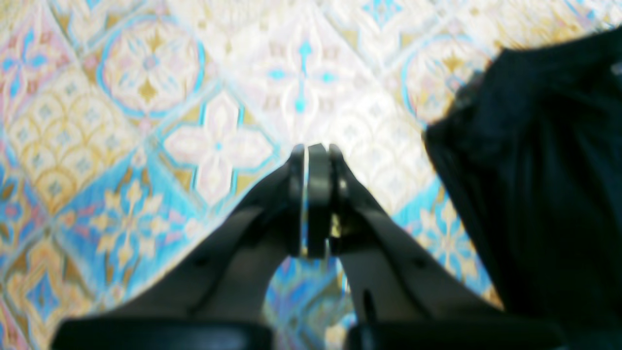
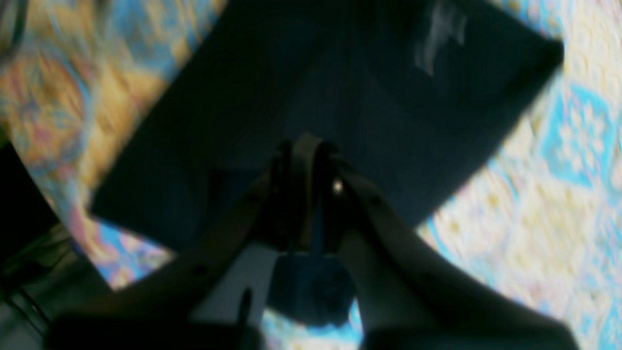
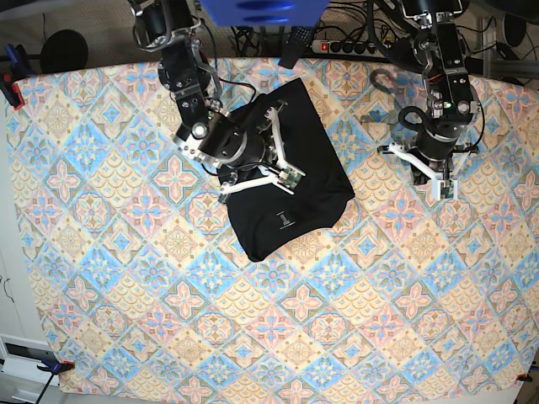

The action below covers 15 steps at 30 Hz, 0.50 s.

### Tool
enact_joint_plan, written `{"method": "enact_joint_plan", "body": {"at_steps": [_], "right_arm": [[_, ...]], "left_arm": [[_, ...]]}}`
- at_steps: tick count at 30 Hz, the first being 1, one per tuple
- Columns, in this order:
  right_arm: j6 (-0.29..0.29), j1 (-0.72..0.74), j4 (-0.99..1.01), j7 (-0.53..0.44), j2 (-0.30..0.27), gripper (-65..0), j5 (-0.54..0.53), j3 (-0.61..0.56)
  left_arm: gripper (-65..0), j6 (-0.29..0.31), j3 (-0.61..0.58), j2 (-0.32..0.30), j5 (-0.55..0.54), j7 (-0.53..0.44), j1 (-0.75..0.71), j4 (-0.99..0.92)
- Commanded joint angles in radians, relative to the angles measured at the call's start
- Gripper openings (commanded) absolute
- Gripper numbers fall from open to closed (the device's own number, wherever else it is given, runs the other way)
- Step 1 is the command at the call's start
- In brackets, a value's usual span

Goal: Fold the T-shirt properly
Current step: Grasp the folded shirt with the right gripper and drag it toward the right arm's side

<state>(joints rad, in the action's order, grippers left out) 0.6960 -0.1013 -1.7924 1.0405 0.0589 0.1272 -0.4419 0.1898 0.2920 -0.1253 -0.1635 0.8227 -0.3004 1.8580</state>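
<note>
T-shirt's [image 3: 286, 189] white mark [image 3: 285, 220] reads sharp only from base.

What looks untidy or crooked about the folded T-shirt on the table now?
The black T-shirt lies folded but turned at an angle to the patterned tablecloth's edges. Its right edge bulges out in a rounded, uneven lump near the middle of the table, rather than a straight fold. The small white mark faces up. Nothing appears spilled or damaged.

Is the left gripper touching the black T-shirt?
No, the left gripper is shut over bare patterned cloth, well apart from the T-shirt.
</note>
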Motion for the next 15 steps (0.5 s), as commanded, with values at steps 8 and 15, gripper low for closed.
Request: {"method": "enact_joint_plan", "body": {"at_steps": [8, 15], "right_arm": [[0.002, 0.104, 0.204, -0.016, 0.098, -62.2, -0.007, -0.061], [0.002, 0.226, 0.467, -0.139, 0.098, -62.3, -0.007, -0.131]], "left_arm": [[-64.7, 0.0, 0.082, 0.022, -0.09, -0.019, -0.058, 0.03], [-64.7, 0.001, 0.187, 0.02, -0.284, 0.08, -0.058, 0.032]]}}
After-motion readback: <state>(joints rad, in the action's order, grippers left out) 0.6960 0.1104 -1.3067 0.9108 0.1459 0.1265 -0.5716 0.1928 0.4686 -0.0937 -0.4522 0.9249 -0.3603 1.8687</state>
